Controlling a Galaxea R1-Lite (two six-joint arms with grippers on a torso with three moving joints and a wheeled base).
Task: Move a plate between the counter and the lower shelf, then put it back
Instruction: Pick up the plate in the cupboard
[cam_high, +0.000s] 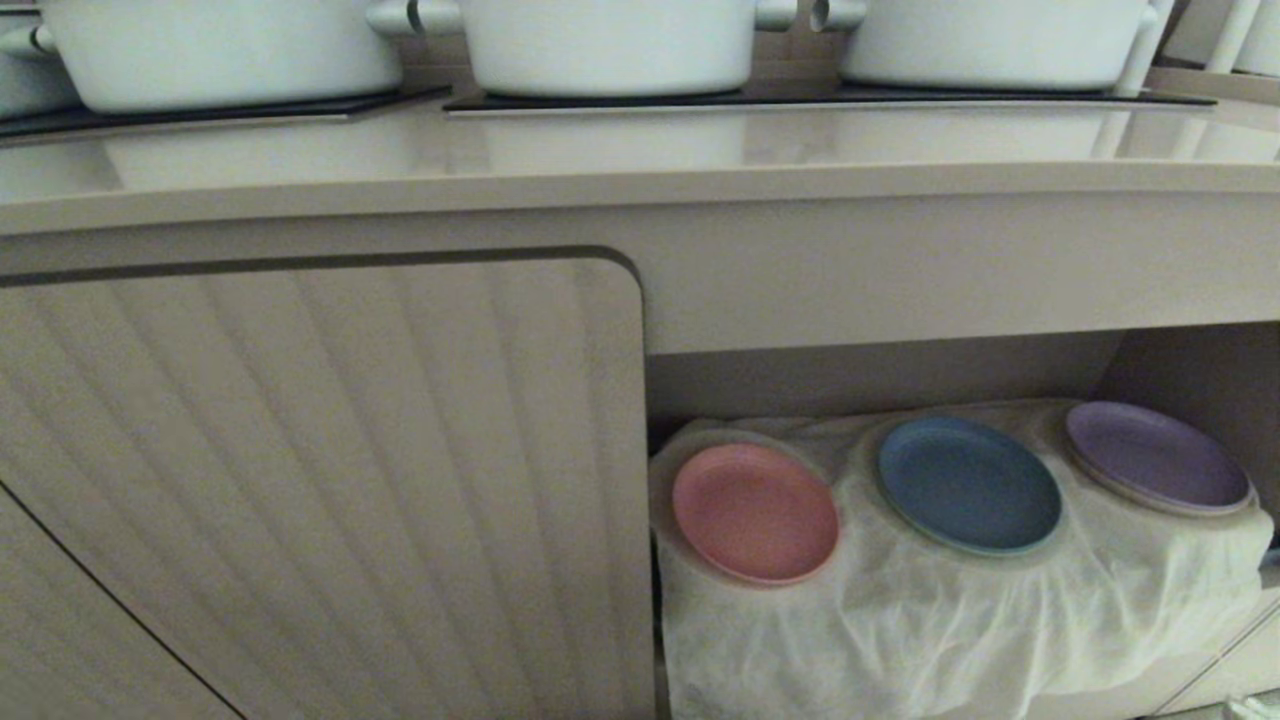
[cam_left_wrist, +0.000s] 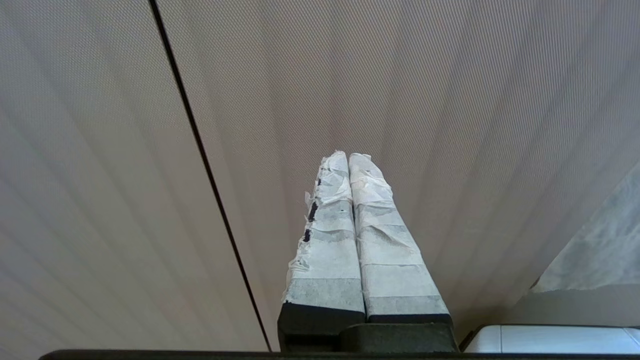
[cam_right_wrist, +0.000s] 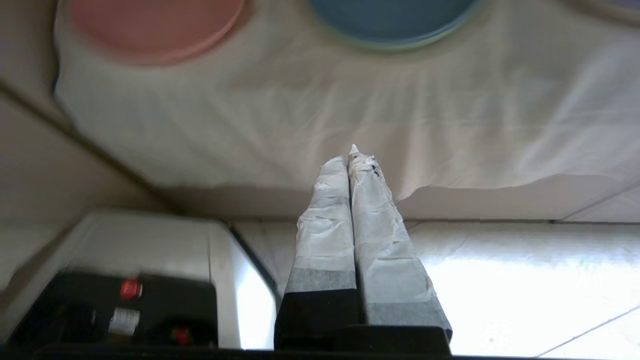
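The pink plate (cam_high: 755, 512) lay tilted on the cloth (cam_high: 960, 620) in the lower shelf (cam_high: 880, 375). The right tool (cam_right_wrist: 350, 159), closed and empty, would need opening to pinch its near rim.

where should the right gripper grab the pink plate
Probably the pink plate by its front rim, coming in from the open front of the shelf. It lies tilted on a cloth mound with the near edge lowest; the cabinet door crowds its left and the blue plate its right.
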